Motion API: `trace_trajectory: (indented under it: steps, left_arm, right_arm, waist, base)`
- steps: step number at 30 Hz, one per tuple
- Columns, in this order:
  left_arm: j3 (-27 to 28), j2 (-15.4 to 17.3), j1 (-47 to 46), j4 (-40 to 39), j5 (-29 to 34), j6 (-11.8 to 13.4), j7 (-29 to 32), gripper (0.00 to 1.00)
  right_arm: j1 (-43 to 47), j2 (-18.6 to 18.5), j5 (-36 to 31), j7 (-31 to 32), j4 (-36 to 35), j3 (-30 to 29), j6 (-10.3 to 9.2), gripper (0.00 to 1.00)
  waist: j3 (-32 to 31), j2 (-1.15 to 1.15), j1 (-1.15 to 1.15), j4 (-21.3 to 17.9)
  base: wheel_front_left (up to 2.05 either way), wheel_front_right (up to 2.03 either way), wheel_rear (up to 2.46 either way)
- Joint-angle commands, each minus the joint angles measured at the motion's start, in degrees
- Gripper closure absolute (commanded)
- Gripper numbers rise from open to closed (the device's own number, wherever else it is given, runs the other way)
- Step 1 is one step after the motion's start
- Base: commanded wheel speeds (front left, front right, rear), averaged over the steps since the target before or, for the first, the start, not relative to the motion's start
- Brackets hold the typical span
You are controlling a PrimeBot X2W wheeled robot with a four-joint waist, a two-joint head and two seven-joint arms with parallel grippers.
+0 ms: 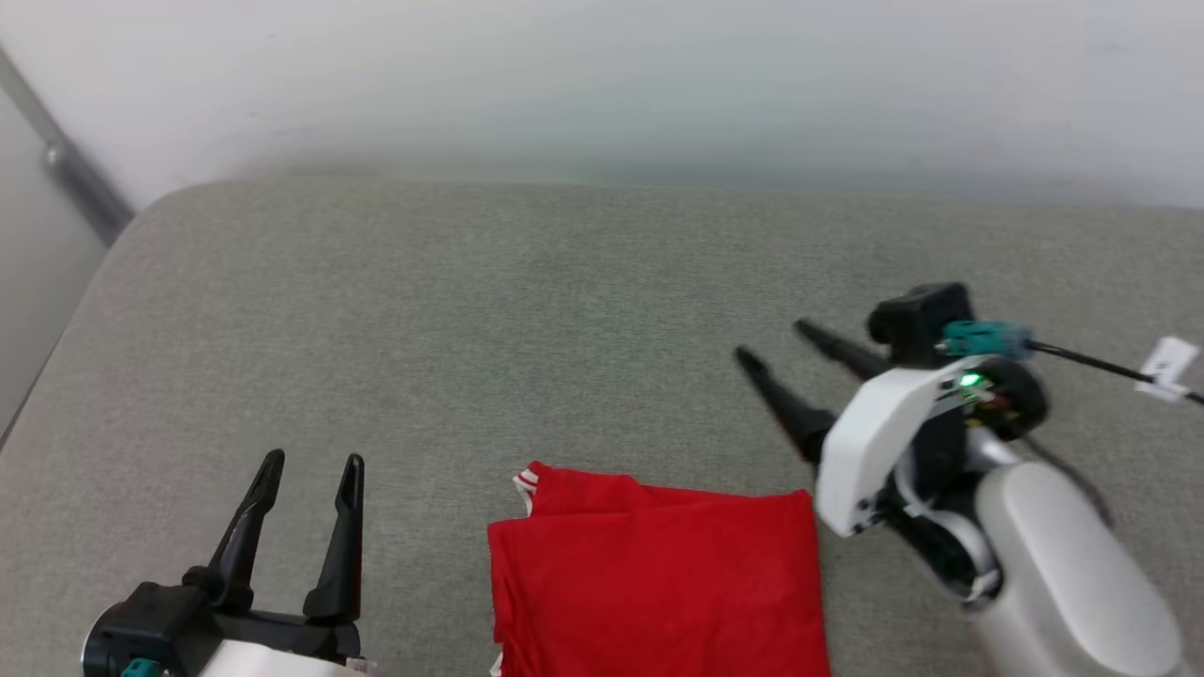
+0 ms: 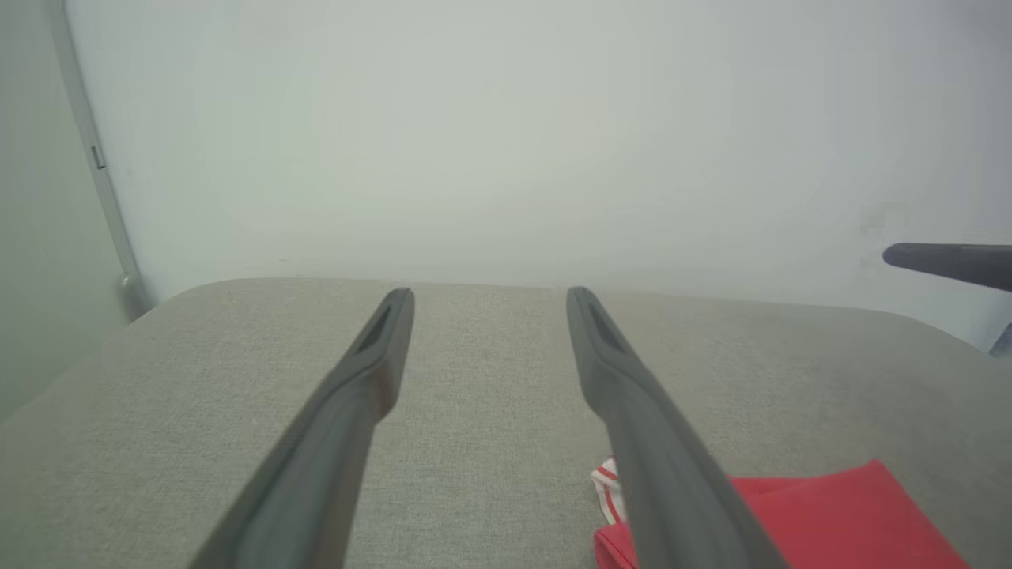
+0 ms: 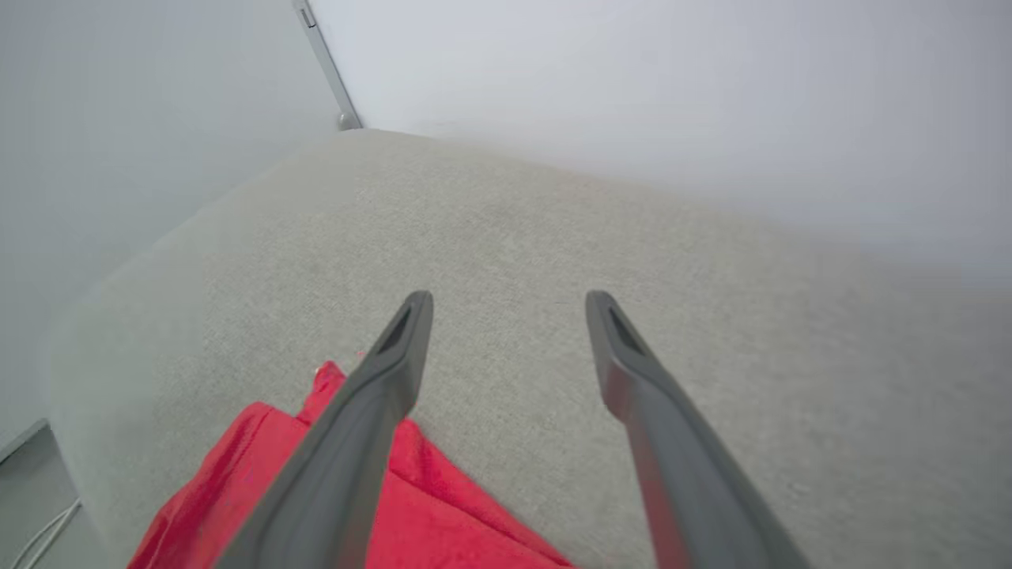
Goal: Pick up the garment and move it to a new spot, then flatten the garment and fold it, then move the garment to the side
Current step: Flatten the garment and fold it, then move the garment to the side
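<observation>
Both our left gripper (image 1: 313, 459) and right gripper (image 1: 772, 340) gape wide and hold nothing, flanking the folded red cloth garment (image 1: 658, 583) lying on the grey fabric cushion (image 1: 470, 329).

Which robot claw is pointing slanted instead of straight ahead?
The right gripper, by the shirt's far corner: its fingers slant leftward, while the left gripper's point straight up the head view.

My head camera looks steeply down on the grey cushioned surface (image 1: 470, 310). Both wrist cameras sit low above it, facing the white wall (image 2: 474, 118); all three share the folded red jersey (image 1: 658, 583).
</observation>
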Motion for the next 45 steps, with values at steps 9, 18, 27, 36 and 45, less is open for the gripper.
trace_trajectory:
  steps: [9, 18, 27, 36, 45]
  left_arm:
    - [-0.02, -1.01, -1.55, -0.81, -0.10, -0.07, -0.14, 0.00]
    - [-0.70, -1.64, -1.72, -1.04, -0.44, -0.07, -0.13, 0.00]
    - [-1.27, -1.60, -1.15, -0.79, 0.19, -0.08, -0.14, 0.00]
    - [-0.90, -1.93, -0.96, -0.84, 1.63, -0.07, -0.14, 0.00]
    - [-0.83, -2.24, -1.29, -1.24, 1.97, -0.08, -0.14, 0.00]
  right_arm:
    - [5.02, -9.73, -12.49, -14.03, -8.07, -8.75, -0.02, 0.00]
    - [17.62, -4.25, -17.03, -25.26, -14.55, -20.18, -0.02, 0.00]
    - [24.78, 2.04, -19.71, -31.98, -17.38, -23.33, -0.02, 0.00]
    - [26.19, 3.96, -20.66, -32.93, -16.61, -23.02, -0.02, 0.00]
    - [26.75, 2.86, -19.64, -28.98, -17.83, -22.25, -0.02, 0.00]
  waist:
    - [0.36, 0.00, 0.00, -3.10]
    - [1.00, 0.00, 0.00, -3.43]
    - [0.90, 0.00, 0.00, -2.95]
    - [0.65, 0.00, 0.00, -2.79]
    - [1.00, 0.00, 0.00, -2.18]
  base:
    - [0.00, 0.00, 0.00]
    - [0.00, 0.00, 0.00]
    - [0.00, 0.00, 0.00]
    - [0.00, 0.00, 0.00]
    - [0.00, 0.00, 0.00]
